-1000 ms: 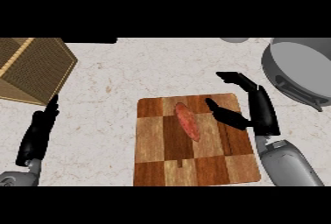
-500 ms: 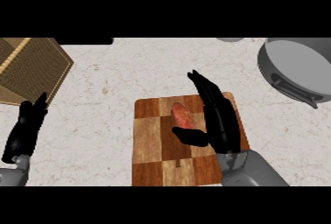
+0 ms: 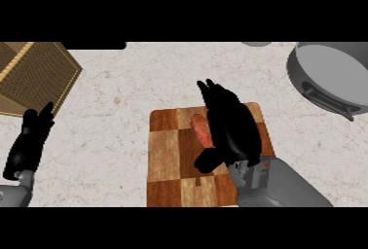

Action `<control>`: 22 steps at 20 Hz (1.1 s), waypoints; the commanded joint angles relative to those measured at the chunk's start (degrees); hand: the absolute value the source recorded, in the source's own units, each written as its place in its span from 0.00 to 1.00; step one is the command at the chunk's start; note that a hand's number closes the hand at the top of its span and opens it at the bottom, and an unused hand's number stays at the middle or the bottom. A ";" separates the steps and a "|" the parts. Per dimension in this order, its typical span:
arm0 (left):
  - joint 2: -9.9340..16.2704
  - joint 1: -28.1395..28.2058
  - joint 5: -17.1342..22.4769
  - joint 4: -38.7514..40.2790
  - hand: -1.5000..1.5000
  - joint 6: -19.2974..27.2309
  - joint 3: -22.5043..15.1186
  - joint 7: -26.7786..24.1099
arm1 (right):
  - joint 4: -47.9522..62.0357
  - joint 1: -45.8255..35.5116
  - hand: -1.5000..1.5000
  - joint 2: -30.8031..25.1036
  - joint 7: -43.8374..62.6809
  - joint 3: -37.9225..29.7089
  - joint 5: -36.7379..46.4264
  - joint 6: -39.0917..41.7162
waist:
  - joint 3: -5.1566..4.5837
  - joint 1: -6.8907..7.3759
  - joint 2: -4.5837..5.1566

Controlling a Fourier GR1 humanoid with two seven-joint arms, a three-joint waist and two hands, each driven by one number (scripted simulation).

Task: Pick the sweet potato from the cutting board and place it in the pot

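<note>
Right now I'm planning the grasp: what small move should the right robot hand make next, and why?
Probably lower the right robot hand further and to the left, over the sweet potato: its straight fingers still reach past it, above the cutting board, thumb near its lower end.

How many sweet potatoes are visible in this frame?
1: the sweet potato lies on the cutting board, partly covered by the right hand.

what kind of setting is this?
Most likely a kitchen counter: a wooden cutting board with a sweet potato on it, a grey pot at the upper right, all on a pale stone-look countertop.
</note>
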 commanded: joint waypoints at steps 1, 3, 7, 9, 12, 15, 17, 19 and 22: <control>-0.60 -0.05 -0.53 0.12 0.50 -0.04 -0.38 0.00 | -1.04 -2.41 0.00 3.44 11.73 -0.13 -6.95 13.99 | 0.04 -0.09 0.09; 0.10 -0.22 0.50 -0.08 0.50 -0.70 1.29 -0.48 | -1.80 -2.00 0.00 4.97 14.08 -0.65 -9.41 16.08 | 0.09 0.04 0.11; 0.53 -1.19 -0.46 -1.29 0.50 -1.32 0.52 2.35 | 1.20 -4.56 0.00 5.25 16.50 -3.45 -11.74 18.52 | 0.14 0.05 0.17; 0.25 -2.84 -0.28 -0.29 0.50 -1.10 1.26 3.22 | 4.94 -5.08 0.00 8.01 17.58 -1.21 -9.11 16.16 | 0.12 0.07 0.31; 0.24 1.67 -0.54 -1.47 0.50 -1.65 1.62 -0.76 | 5.90 -4.57 0.00 7.63 17.26 -3.29 -9.33 16.30 | 0.12 0.41 0.29; -0.37 -0.01 -1.46 -1.43 0.50 -1.36 1.31 1.24 | 6.59 -5.14 0.00 5.75 14.68 -7.11 -10.50 18.17 | 0.15 0.17 0.39; -0.33 0.38 -1.32 -2.68 0.50 -1.40 1.82 2.30 | 8.02 -1.82 0.00 7.63 14.05 -3.33 -7.33 15.80 | 0.16 0.20 0.35; -1.37 1.78 -2.71 -2.28 0.50 -0.68 1.30 0.22 | 9.52 -2.07 0.00 7.90 13.12 -4.38 -6.30 16.10 | 0.16 0.32 0.37; -2.06 0.96 -2.50 -1.61 0.50 -1.41 1.54 0.81 | 8.31 0.15 0.00 7.68 13.05 -3.53 -5.30 17.74 | 0.16 -0.02 0.33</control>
